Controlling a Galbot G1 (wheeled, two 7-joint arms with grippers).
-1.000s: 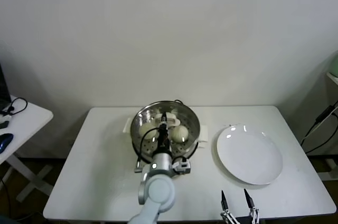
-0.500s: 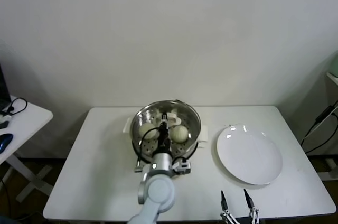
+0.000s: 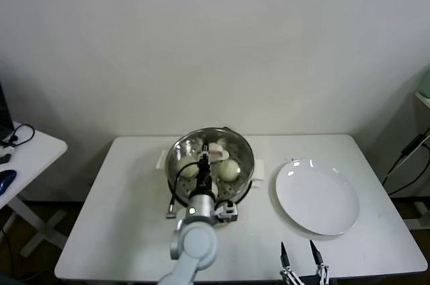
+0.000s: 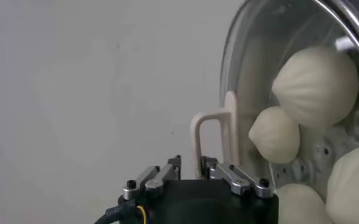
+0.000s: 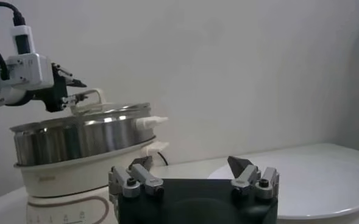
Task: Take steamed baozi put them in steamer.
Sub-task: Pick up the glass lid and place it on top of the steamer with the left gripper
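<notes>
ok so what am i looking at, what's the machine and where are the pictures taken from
It is a two-armed robot at a white table. One picture looks down from its head; the others come from cameras on its wrists. On the table stand a steel steamer holding baozi under a glass lid, and a white plate. The left hand is at the lid's handle; whether it grips is unclear. The right hand waits open by the table's front edge, holding nothing.

Glass lid (image 4: 301,67) covers the steamer (image 3: 213,164) — buns unreachable; plate (image 3: 317,195) bare.
</notes>
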